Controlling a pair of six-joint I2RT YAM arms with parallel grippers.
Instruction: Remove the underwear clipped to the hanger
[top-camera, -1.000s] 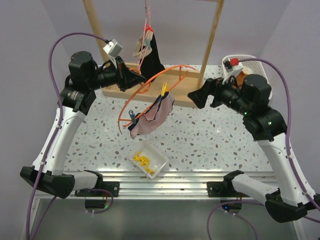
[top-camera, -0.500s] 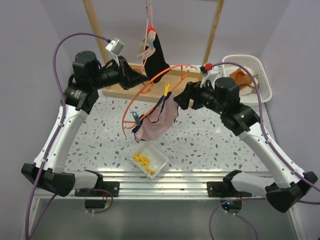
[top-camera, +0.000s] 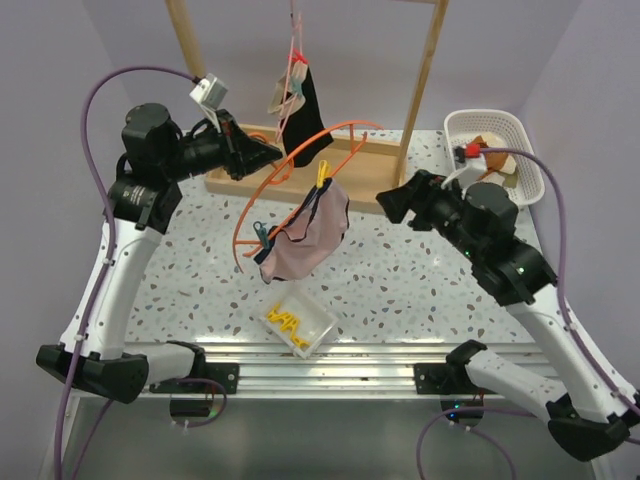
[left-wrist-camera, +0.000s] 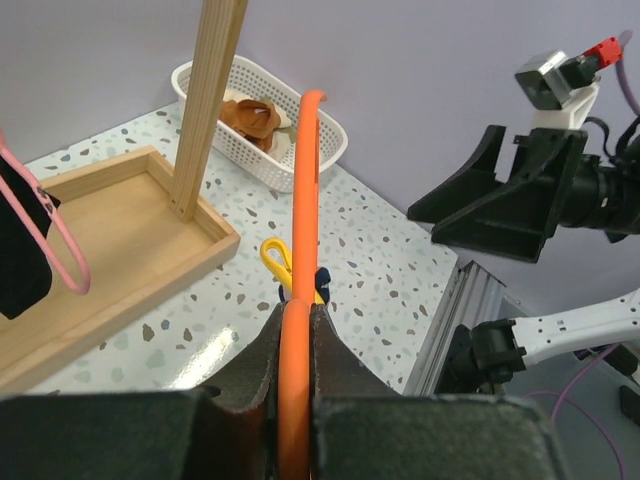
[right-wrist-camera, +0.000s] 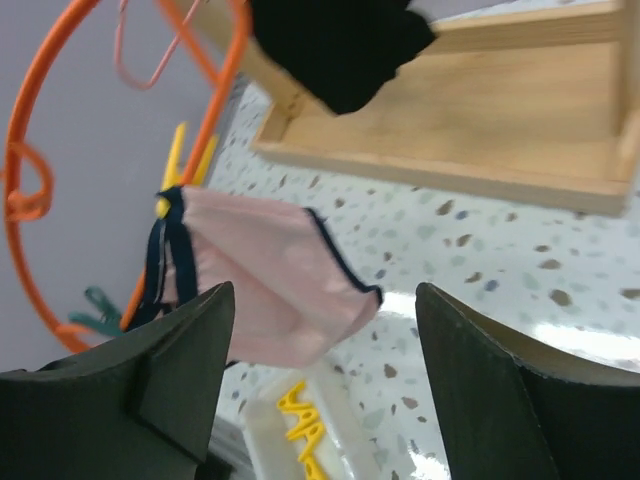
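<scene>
My left gripper (top-camera: 270, 152) is shut on the orange hanger (top-camera: 300, 165) and holds it above the table; the hanger's rod runs between its jaws (left-wrist-camera: 298, 300). The pale pink underwear with navy trim (top-camera: 305, 240) hangs from it by a yellow clip (top-camera: 322, 178) and a teal clip (top-camera: 262, 233). My right gripper (top-camera: 388, 203) is open and empty, a little right of the pink underwear (right-wrist-camera: 270, 270). The black underwear with beige panels (top-camera: 300, 110) hangs from a pink hanger on the wooden rack.
The wooden rack's tray (top-camera: 350, 175) stands at the back of the table. A white basket (top-camera: 500, 150) with brown cloth sits at the back right. A clear box of yellow clips (top-camera: 298, 320) lies near the front edge, below the pink underwear.
My right gripper swung left up to the pink underwear's edge, then drew back to the right. My left arm shifted slightly left with the hanger still held.
</scene>
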